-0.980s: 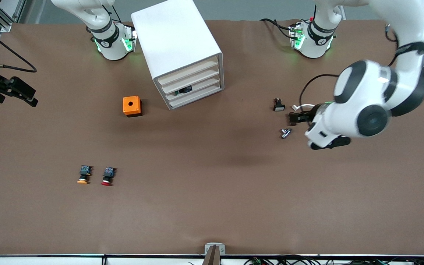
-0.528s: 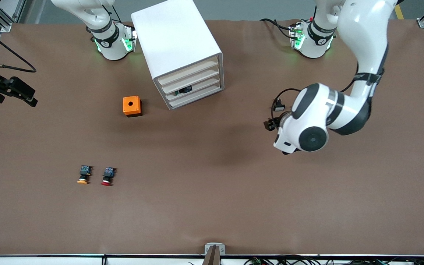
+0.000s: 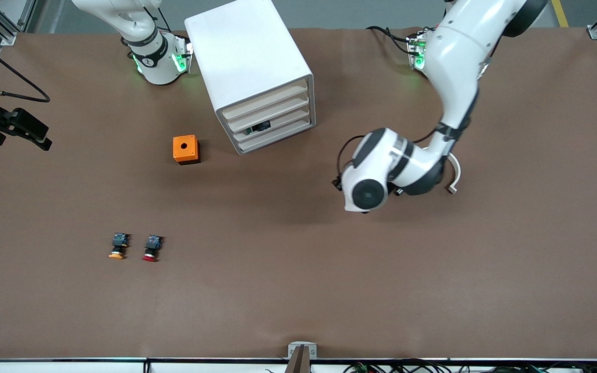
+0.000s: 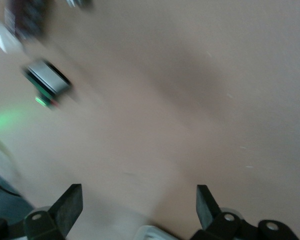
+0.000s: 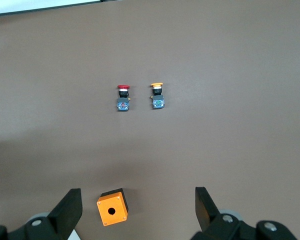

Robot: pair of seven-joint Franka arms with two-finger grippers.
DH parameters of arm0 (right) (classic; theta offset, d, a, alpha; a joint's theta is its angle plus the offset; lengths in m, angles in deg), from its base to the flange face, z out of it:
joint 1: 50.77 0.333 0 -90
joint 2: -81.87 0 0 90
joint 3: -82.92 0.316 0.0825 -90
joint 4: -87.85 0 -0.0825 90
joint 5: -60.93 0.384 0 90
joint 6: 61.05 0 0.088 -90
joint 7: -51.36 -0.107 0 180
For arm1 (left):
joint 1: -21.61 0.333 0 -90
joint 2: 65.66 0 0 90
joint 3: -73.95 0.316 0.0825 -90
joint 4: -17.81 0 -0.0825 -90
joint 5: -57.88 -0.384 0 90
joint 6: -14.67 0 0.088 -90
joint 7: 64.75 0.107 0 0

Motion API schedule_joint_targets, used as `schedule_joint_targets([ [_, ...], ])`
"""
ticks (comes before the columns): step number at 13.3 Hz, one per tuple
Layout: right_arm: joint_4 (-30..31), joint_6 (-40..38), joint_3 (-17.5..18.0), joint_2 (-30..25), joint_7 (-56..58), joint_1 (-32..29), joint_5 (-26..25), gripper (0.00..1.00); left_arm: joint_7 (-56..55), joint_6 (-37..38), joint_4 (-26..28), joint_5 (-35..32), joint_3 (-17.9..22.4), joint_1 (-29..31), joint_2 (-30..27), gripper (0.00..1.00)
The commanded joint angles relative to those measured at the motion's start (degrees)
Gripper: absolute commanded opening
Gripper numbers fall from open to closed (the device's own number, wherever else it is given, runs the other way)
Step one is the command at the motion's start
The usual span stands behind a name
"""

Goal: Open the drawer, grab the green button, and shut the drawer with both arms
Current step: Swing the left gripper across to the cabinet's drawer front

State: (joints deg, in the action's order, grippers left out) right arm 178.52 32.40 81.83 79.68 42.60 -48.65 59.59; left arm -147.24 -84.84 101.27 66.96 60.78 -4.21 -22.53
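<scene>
The white cabinet (image 3: 249, 57) stands near the robots' bases, its four cream drawer fronts (image 3: 270, 120) all pushed in. A small dark and blue thing (image 3: 258, 127) shows in the gap at the third drawer from the top. A bit of green cap shows at its left end. My left gripper (image 4: 137, 194) is open and empty, low over bare table beside the cabinet's front. In the front view it is hidden under its white wrist (image 3: 368, 192). My right gripper (image 5: 136, 194) is open and empty, high over the table. It also shows at the edge of the front view (image 3: 24, 141).
An orange box (image 3: 186, 149) with a round hole lies beside the cabinet, also in the right wrist view (image 5: 111, 210). The orange-capped button (image 3: 117, 246) and red-capped button (image 3: 151, 248) lie nearer the front camera. A small white-capped part (image 4: 47, 82) lies by the left gripper.
My left arm has swung from the left arm's end of the table toward the cabinet's front, now covering the small parts there. My right gripper has barely moved.
</scene>
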Motion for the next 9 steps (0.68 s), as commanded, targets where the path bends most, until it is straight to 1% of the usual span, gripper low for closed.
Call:
schedule_joint_targets([
  [1,-0.2,-0.1,0.6,-0.1,0.5,-1.0,0.9,1.00,-12.7,-2.6,-1.8,2.9,0.4,-4.2,2.9,1.00],
  [3,-0.2,-0.3,0.6,-0.1,0.5,-1.1,0.9,1.00,-23.7,-2.6,-1.5,6.8,0.6,-6.6,3.5,1.00],
  [5,-0.2,-0.5,0.6,-0.2,0.5,-1.0,0.9,1.00,-29.4,-2.4,-1.4,8.2,0.3,-6.9,4.7,1.00],
  [9,-0.2,-0.7,0.5,-0.2,0.5,-0.8,0.8,1.00,-37.4,-2.0,-0.7,22.5,0.5,-6.5,6.2,0.98],
])
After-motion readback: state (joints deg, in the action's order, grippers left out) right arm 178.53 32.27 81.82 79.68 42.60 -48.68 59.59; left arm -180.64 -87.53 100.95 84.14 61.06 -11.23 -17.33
